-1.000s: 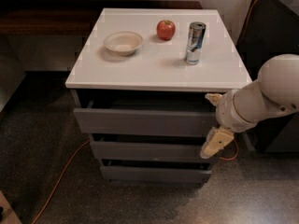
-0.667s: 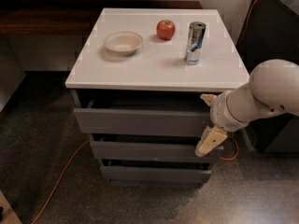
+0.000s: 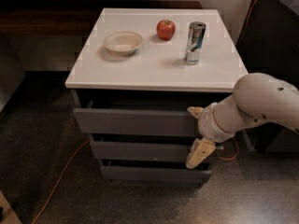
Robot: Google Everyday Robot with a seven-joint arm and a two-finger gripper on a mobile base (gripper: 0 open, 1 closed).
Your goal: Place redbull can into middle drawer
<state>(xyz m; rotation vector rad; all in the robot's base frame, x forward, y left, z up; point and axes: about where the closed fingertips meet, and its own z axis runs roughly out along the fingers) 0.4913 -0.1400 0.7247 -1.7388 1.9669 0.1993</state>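
Gripper (image 3: 197, 132) hangs open, empty, by the middle drawer (image 3: 140, 150), likely to open it before fetching the redbull can (image 3: 195, 43)

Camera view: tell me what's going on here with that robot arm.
The robot's hand is low at the right end of the drawer fronts, open and empty, its lower finger in front of the middle drawer. The redbull can stands upright on the white cabinet top, untouched, near a red apple and a bowl.

No legible text, brand or number on redbull can (image 3: 195, 43); tool (image 3: 196, 134) before right end of middle drawer (image 3: 140, 150)
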